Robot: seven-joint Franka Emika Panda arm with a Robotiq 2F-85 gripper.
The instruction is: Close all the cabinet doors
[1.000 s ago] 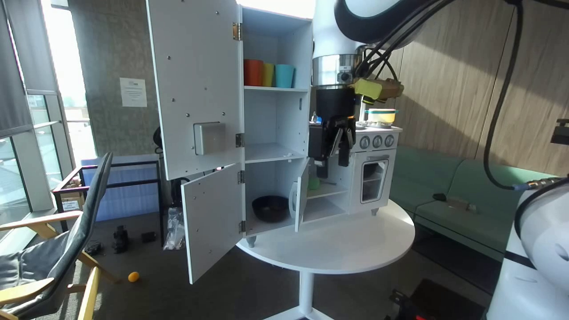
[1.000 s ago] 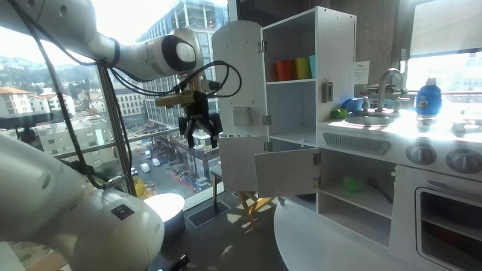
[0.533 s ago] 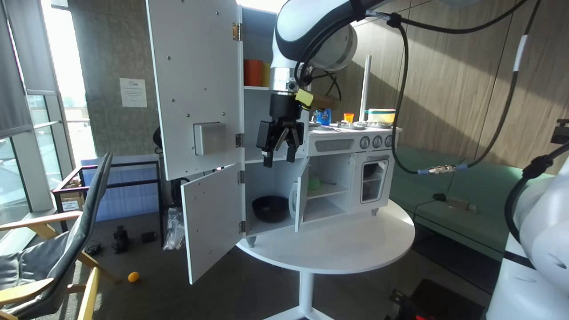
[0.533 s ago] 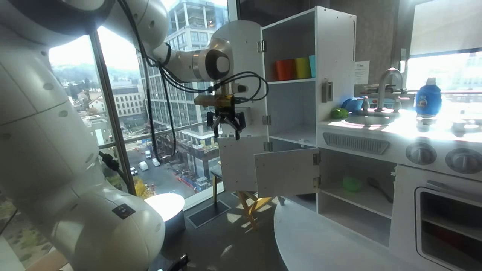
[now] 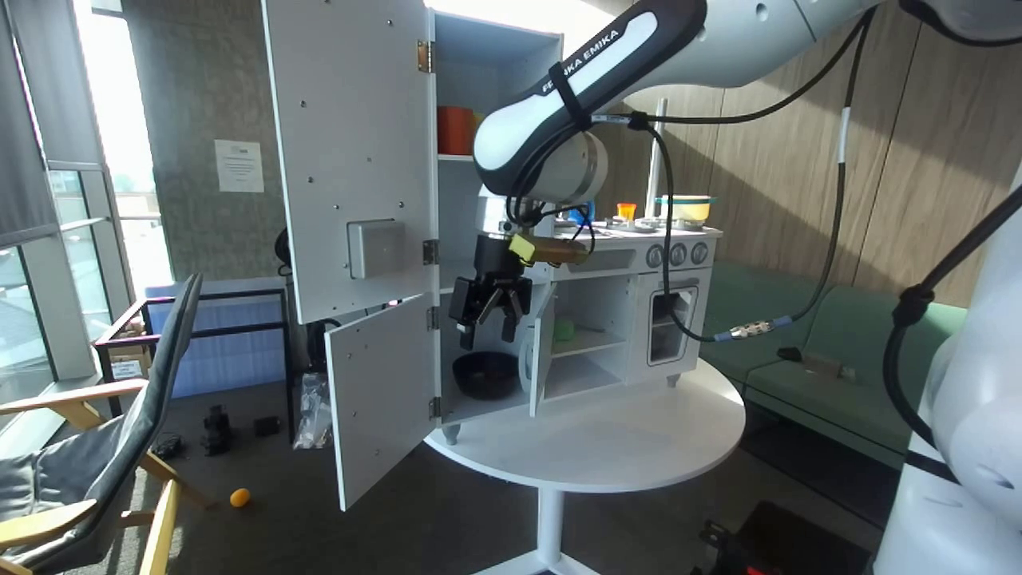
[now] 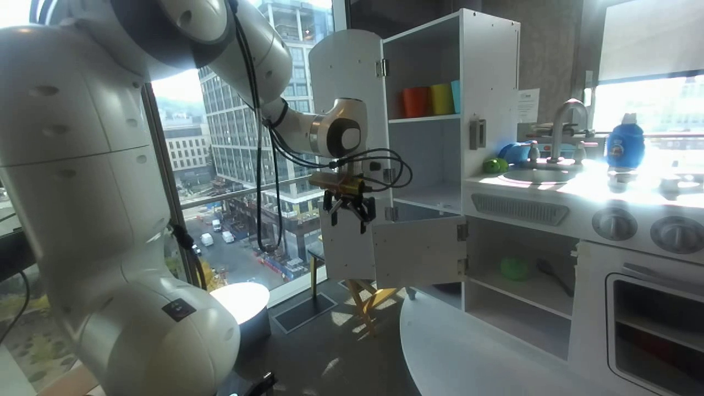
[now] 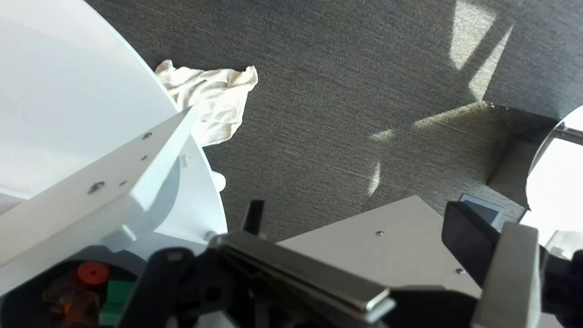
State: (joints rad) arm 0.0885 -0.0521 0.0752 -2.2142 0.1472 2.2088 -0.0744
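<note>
The tall white cabinet door stands wide open; it also shows in an exterior view. The shorter door below it is open too. The small door of the middle compartment stands ajar, swung out; it shows nearly edge-on in an exterior view. The oven door looks shut. My gripper is open and empty, pointing down before the tall cabinet's lower compartment. In the wrist view, a screw-dotted panel lies beyond my gripper, and the small door is at left.
A black bowl with small items stands in the lower compartment. Colored cups stand on the upper shelf. The cabinet rests on a round white table. A chair and a cloth are nearby.
My gripper has moved across from beside the stove part to in front of the tall cabinet, then lower. It stays open. The doors have not moved.
</note>
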